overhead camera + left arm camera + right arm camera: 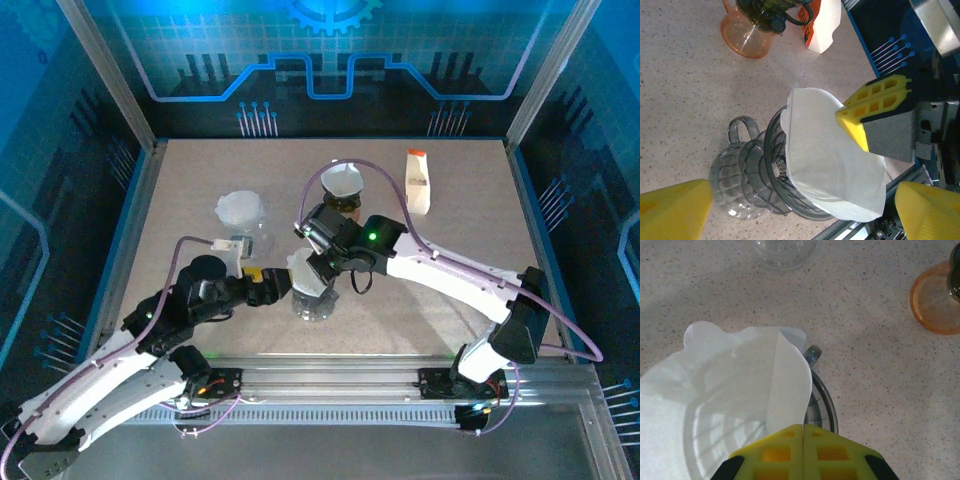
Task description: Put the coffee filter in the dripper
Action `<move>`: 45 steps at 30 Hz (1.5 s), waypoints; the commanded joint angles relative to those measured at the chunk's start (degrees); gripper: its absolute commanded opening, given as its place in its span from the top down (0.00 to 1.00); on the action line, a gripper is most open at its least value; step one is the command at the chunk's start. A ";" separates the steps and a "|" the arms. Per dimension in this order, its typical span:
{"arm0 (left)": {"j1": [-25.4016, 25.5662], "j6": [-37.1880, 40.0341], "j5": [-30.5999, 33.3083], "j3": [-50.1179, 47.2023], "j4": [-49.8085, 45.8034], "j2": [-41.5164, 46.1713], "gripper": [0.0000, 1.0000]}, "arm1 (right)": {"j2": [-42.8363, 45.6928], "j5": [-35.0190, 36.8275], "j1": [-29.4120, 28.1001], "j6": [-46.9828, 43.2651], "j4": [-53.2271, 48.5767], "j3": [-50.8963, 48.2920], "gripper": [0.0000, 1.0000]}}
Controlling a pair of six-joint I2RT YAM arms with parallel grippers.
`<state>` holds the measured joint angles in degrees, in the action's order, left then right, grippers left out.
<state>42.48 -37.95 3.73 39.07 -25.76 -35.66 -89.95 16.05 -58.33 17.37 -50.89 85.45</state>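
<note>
Right hand (803, 432) pinches coffee filter (730, 400) over dripper (824, 402) (carton (418, 180) print unreadable).

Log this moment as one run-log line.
right gripper: shut on filter | filter: over dripper mouth | left gripper: open, either side of dripper | step: filter not released

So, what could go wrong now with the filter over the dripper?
1. The right gripper pinches the coffee filter by one edge only; the paper may fold or sit crooked in the glass dripper.
2. The left gripper stands open, not holding the dripper, so a push from the filter could shift it.
</note>
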 commanded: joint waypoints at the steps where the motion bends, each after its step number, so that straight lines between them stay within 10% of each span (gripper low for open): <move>1: -0.70 -1.70 -1.23 -0.96 2.23 -1.51 0.05 | 0.51 5.37 -2.27 -0.20 0.40 -0.64 1.00; 34: -1.95 -2.76 -3.91 -2.51 -0.55 -6.06 0.41 | -0.76 11.37 -5.16 -0.64 -0.35 -2.14 0.90; 45: -1.94 -2.48 -5.00 -2.20 -0.52 -7.05 0.43 | -0.23 5.60 -2.19 0.63 -3.07 2.94 0.36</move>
<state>40.97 -40.58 0.10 36.80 -25.43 -42.61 -90.91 25.06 -62.15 16.95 -51.92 85.62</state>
